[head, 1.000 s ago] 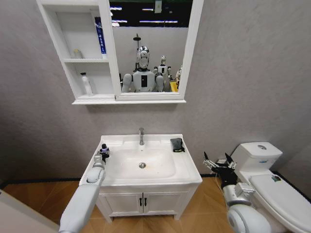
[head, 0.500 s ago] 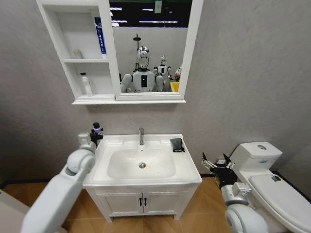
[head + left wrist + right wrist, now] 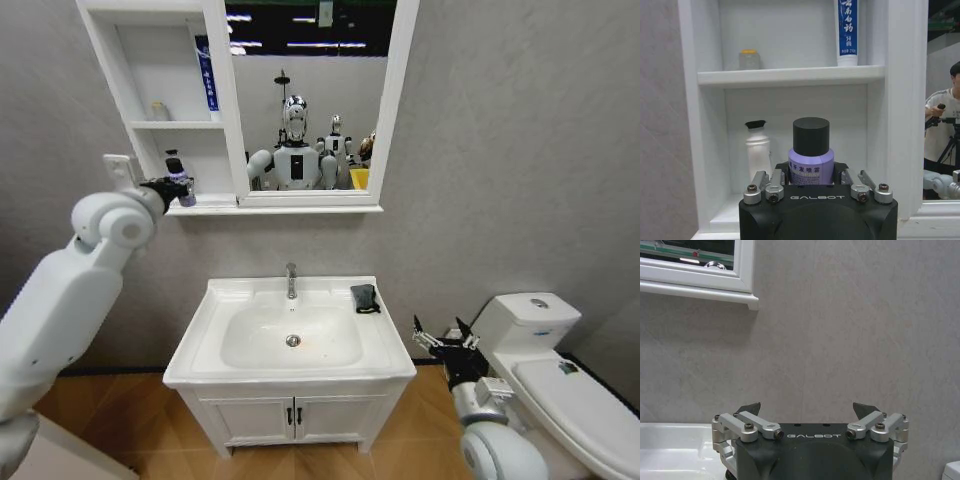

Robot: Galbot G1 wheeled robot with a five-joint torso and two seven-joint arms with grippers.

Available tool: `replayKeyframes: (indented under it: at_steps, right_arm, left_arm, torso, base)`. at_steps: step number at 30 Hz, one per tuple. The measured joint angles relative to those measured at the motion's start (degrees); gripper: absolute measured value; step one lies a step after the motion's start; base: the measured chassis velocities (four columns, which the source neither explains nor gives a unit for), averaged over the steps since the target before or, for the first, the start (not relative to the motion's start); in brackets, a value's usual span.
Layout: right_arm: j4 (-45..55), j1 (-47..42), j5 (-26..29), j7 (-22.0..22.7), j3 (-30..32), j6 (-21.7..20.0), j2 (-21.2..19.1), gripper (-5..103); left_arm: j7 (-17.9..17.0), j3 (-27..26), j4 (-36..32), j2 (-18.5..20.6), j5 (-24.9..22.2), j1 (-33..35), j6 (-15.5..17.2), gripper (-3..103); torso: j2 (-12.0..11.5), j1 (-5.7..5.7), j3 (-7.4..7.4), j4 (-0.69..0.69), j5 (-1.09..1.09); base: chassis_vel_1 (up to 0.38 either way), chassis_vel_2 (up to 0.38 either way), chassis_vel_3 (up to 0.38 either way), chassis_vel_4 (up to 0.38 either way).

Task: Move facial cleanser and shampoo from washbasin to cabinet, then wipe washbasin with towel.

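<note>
At the mouth of the cabinet's [image 3: 150, 110] lowest open shelf, my left pincer [image 3: 812, 172] is clamped on a small lavender bottle with a black cap [image 3: 811, 152], held upright. Judging by its label and the task, I take it for the shampoo, though I cannot read the print for certain. A white bottle with a black top [image 3: 758, 150] already stands on that shelf, beyond my pincer and to one side of the lavender bottle; it may be the facial cleanser.

Step in hand, as I judge it: placing the second item on the cabinet shelf. The next move calls for advancing over the shelf lip, lowering until the base seats, keeping clear of the white bottle and the shelf's side wall, then releasing.

My right pincer [image 3: 441, 340] is parked low, beside the washbasin [image 3: 385, 350] and near the toilet [image 3: 545, 340], with its fingers spread apart and holding nothing.

Below my left pincer, the washbasin bowl looks bare, with the chrome tap [image 3: 291, 280] at its back edge. The dark folded towel [image 3: 365, 297] lies on the back corner nearest my right pincer, not yet used. A blue-and-white tube [image 3: 846, 32] and a small jar [image 3: 749, 59] stand on the shelf above. The wall is grey, the floor wood-toned.
</note>
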Motion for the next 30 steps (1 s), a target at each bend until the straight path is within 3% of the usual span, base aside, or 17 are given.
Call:
replayKeyframes:
  at_steps: [5, 6, 9, 16, 30]
  right_arm:
    - [0.4, -0.5, -0.2, 0.0, 0.1, 0.0, 0.3, 100]
    - [0.7, -1.0, -0.4, 0.1, 0.3, 0.0, 0.7, 100]
    - [0.9, -1.1, -0.4, 0.2, 0.5, 0.0, 0.8, 100]
    - [0.9, -0.8, -0.4, 0.2, 0.4, 0.0, 0.7, 100]
    - [0.7, -0.3, -0.6, 0.2, 0.1, -0.1, 0.6, 100]
  left_arm:
    - [3.8, 3.2, 8.8, -4.7, 2.8, -6.6, 0.0, 43]
    - [7.0, 5.3, 16.9, -8.9, 7.1, -11.1, -1.1, 43]
    - [8.9, 6.1, 22.6, -11.2, 9.8, -12.7, -2.0, 43]
    - [10.0, 6.7, 26.6, -11.3, 11.3, -13.1, -2.5, 43]
    - [9.7, 6.8, 27.0, -13.0, 11.2, -12.1, -2.5, 43]
  torso:
    - [0.0, 0.00, 0.00, 0.01, -0.01]
    - [0.0, 0.01, 0.00, -0.01, 0.00]
    - [0.0, 0.01, 0.01, -0.01, -0.02]
    - [0.0, 0.01, 0.00, 0.02, -0.02]
    - [0.0, 0.00, -0.01, 0.01, -0.01]
  base:
    - [0.000, 0.000, 0.000, 0.000]
    - [0.000, 0.000, 0.000, 0.000]
    - [0.000, 0.000, 0.000, 0.000]
    - [0.000, 0.000, 0.000, 0.000]
    - [0.000, 0.000, 0.000, 0.000]
